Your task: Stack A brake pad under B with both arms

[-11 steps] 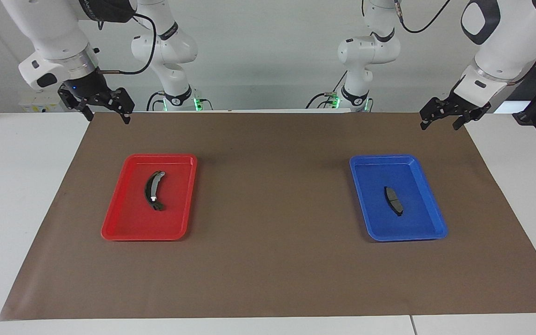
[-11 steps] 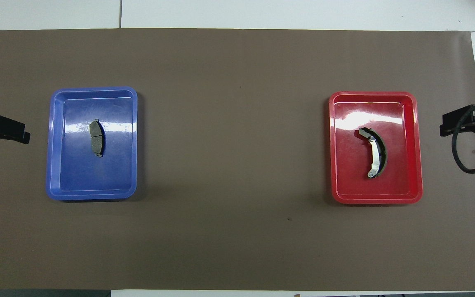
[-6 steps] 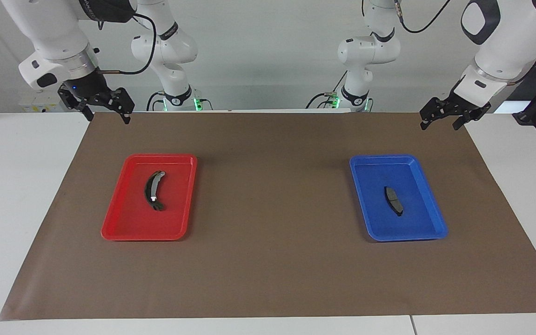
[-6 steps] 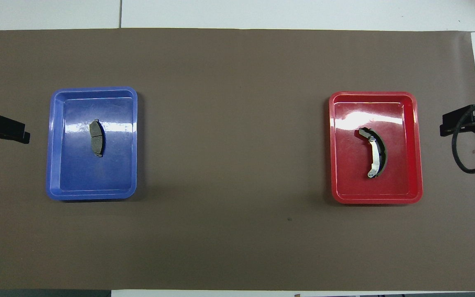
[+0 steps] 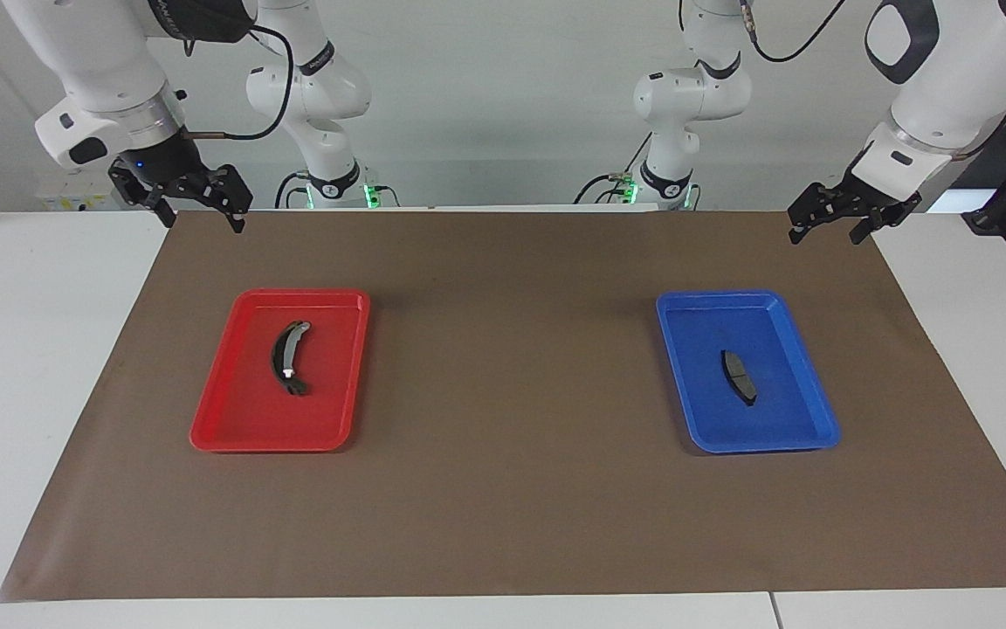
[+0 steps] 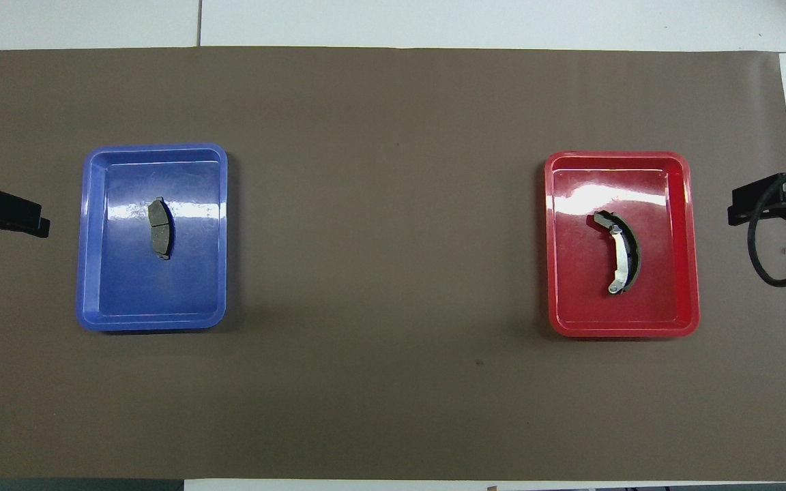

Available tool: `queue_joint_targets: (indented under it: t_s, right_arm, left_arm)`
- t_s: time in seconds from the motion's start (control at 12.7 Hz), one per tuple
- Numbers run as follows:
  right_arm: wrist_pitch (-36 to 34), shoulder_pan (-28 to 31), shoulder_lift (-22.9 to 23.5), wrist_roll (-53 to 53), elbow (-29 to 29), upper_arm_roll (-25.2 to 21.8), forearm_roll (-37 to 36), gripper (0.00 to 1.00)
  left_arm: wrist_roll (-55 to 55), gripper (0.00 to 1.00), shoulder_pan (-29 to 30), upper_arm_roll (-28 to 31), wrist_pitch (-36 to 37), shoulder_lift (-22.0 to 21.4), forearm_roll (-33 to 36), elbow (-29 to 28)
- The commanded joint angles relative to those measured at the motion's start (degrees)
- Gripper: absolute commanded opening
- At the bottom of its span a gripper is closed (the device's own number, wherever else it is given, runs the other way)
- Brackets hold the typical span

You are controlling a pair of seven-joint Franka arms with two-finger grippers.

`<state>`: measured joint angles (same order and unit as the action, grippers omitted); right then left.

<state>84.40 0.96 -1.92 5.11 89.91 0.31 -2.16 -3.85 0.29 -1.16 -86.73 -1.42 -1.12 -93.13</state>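
The A brake pad (image 5: 738,376) is a short flat grey pad lying in the blue tray (image 5: 704,323) toward the left arm's end; it also shows in the overhead view (image 6: 159,228). B (image 5: 287,358), the long crescent shoe with a silvery strip, lies in the red tray (image 5: 241,419) toward the right arm's end, and shows in the overhead view (image 6: 621,252). My left gripper (image 5: 824,236) hangs open and empty over the mat's end by the blue tray. My right gripper (image 5: 203,222) hangs open and empty over the mat's end by the red tray.
A brown mat (image 5: 512,393) covers the table between the trays. Two smaller white arms with green-lit bases (image 5: 333,188) (image 5: 664,183) stand at the robots' edge. A black cable (image 6: 768,259) loops from the right gripper.
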Motion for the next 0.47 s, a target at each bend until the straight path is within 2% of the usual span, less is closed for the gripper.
queue_joint_targets:
  t_s: [0.0,0.39]
  right_arm:
    - [-0.2,0.6,0.1,0.0,-0.4,0.2,0.7,1.00]
    - [-0.2,0.6,0.1,0.0,-0.4,0.2,0.7,1.00]
  left_arm:
    - [0.4,0.99,0.2,-0.1,0.2,-0.1,-0.1,0.1]
    - [0.0,0.99,-0.4,-0.2,0.2,-0.1,-0.1,0.0]
